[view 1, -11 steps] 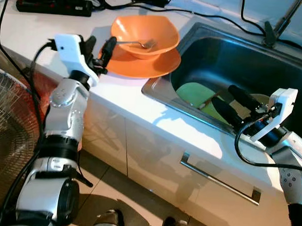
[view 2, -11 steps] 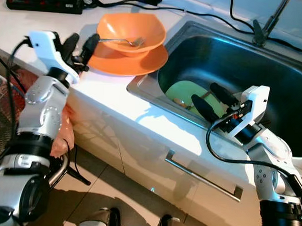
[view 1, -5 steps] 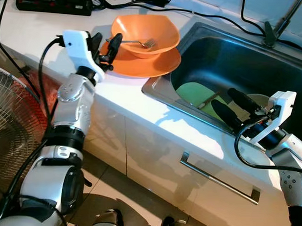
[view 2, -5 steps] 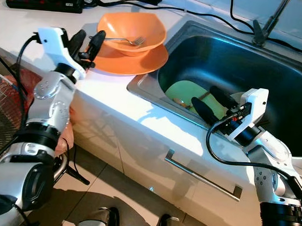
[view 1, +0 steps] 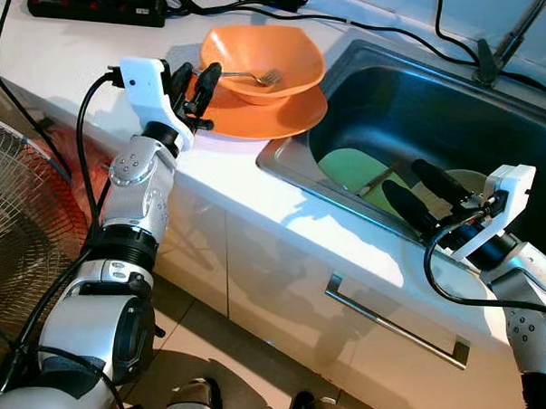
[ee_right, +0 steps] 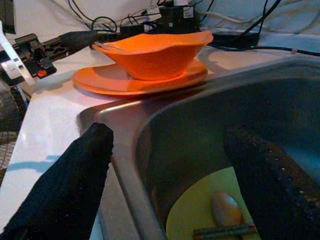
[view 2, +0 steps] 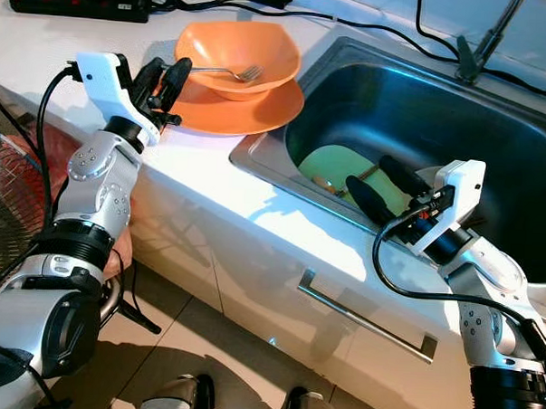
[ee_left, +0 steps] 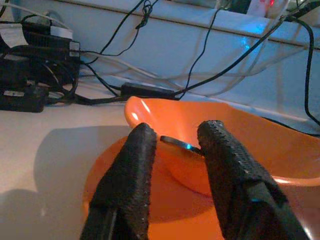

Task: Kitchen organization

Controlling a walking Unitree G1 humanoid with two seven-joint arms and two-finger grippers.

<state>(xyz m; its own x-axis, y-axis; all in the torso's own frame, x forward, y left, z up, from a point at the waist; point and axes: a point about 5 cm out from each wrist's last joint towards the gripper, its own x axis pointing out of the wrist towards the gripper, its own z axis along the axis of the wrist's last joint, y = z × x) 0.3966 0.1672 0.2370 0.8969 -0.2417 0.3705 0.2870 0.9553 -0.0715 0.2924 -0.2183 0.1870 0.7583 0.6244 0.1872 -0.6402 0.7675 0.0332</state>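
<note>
An orange bowl (view 1: 263, 62) sits on an orange plate (view 1: 268, 116) on the white counter, left of the sink. A metal fork (view 1: 251, 77) rests in the bowl with its handle sticking out to the left. My left gripper (view 1: 196, 79) is open at the plate's left edge, its fingers (ee_left: 129, 175) on either side of the fork handle's tip (ee_left: 177, 143). My right gripper (view 1: 419, 188) is open over the sink's front rim. Below it in the basin lies a green plate (view 1: 356, 172) with a wooden spoon (ee_right: 225, 210) and chopsticks on it.
The steel sink (view 1: 413, 102) takes up the right half of the counter, with a faucet base (view 1: 486, 60) behind it. A black power strip (view 1: 96, 7) and cables lie at the counter's back left. A wire fan guard (view 1: 17, 248) stands on the floor at left.
My left gripper has moved right, from short of the plate to the fork handle's end. The right arm has barely moved.
</note>
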